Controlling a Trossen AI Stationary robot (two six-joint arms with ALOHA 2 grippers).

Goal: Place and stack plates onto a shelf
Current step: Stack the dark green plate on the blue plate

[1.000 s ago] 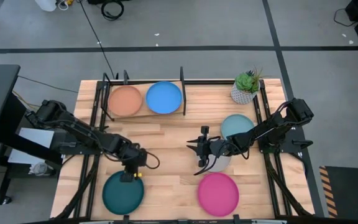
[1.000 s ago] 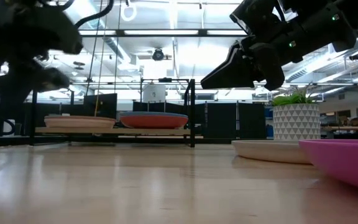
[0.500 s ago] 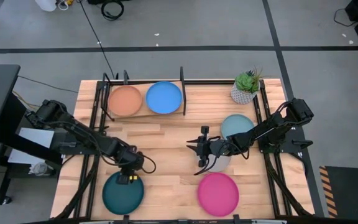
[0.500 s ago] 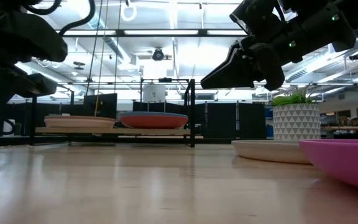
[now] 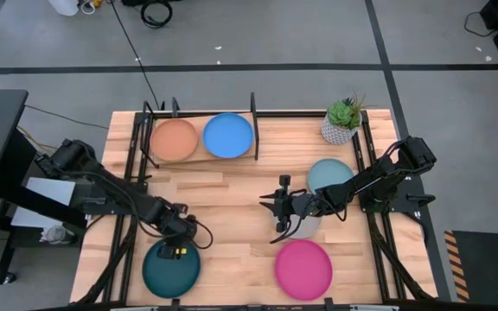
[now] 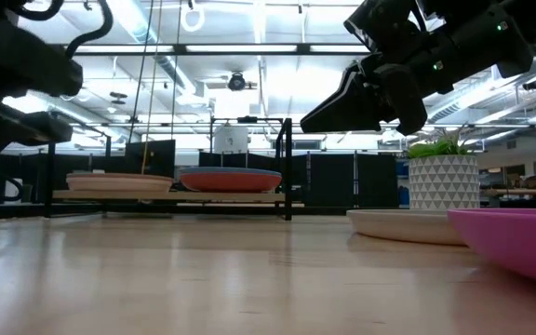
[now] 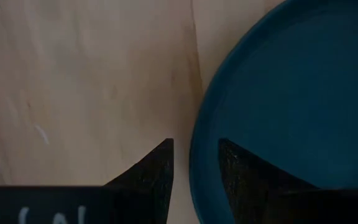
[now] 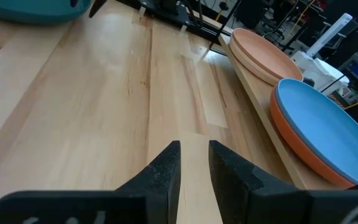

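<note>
The teal plate (image 5: 169, 270) lies flat by the table's near edge on the left. My left gripper (image 5: 178, 251) is open over its far rim (image 7: 196, 155), pointing down, one finger (image 7: 157, 171) outside the rim and one (image 7: 241, 177) over the plate's inside, with bare gaps on both sides. My right gripper (image 5: 277, 213) is open by a narrow gap (image 8: 194, 158) and hovers above mid-table. Beside it a pale plate (image 5: 308, 227) lies partly under that arm. The shelf (image 5: 199, 155) at the far left carries a tan plate (image 5: 174, 140) and a blue plate (image 5: 228, 136) on an orange one (image 8: 291, 146).
A magenta plate (image 5: 303, 269) lies at the near edge right of centre, and a pale blue plate (image 5: 329, 175) under the right arm. A potted plant (image 5: 342, 121) stands at the far right corner. The shelf's black posts (image 5: 254, 125) rise at its right end. Bare wood (image 5: 232, 207) spans mid-table.
My left gripper has moved toward the table's near edge and down, still over the far rim of the teal plate. The right arm and all plates have kept still.
</note>
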